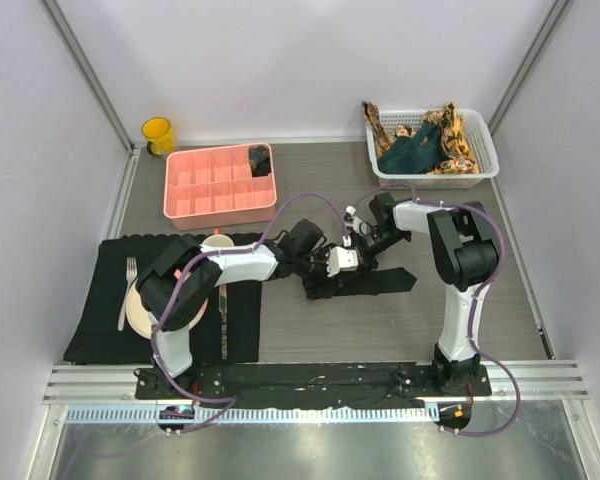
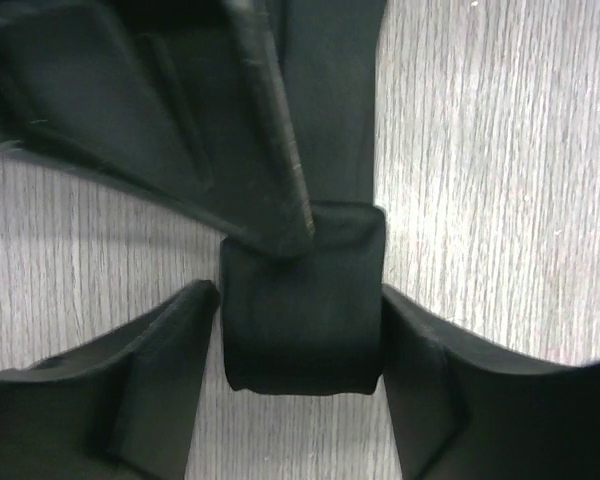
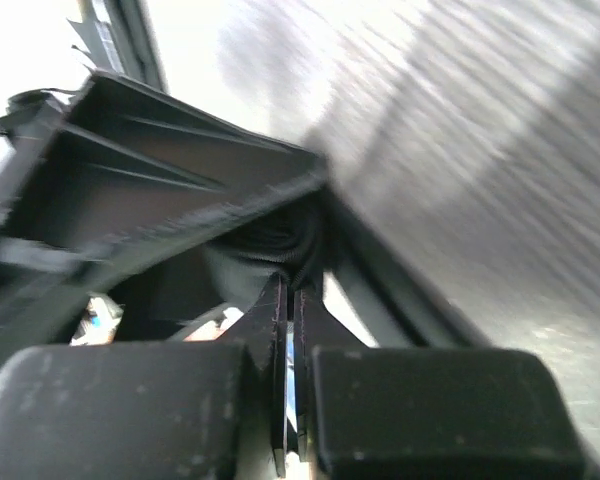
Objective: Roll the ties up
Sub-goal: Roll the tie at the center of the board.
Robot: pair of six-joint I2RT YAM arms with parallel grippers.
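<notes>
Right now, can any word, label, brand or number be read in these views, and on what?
None readable. The yellow mug, pink tray, white basket and black tie show no print; the patterned ties carry only decoration, too small to tell any lettering.

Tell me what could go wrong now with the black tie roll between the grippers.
1. The black tie is only partly rolled. The left gripper sits either side of the roll, grip unclear, so the soft fabric may unwind.
2. The shut right gripper sits against the roll's edge; pulling it away could drag a layer out.
</notes>
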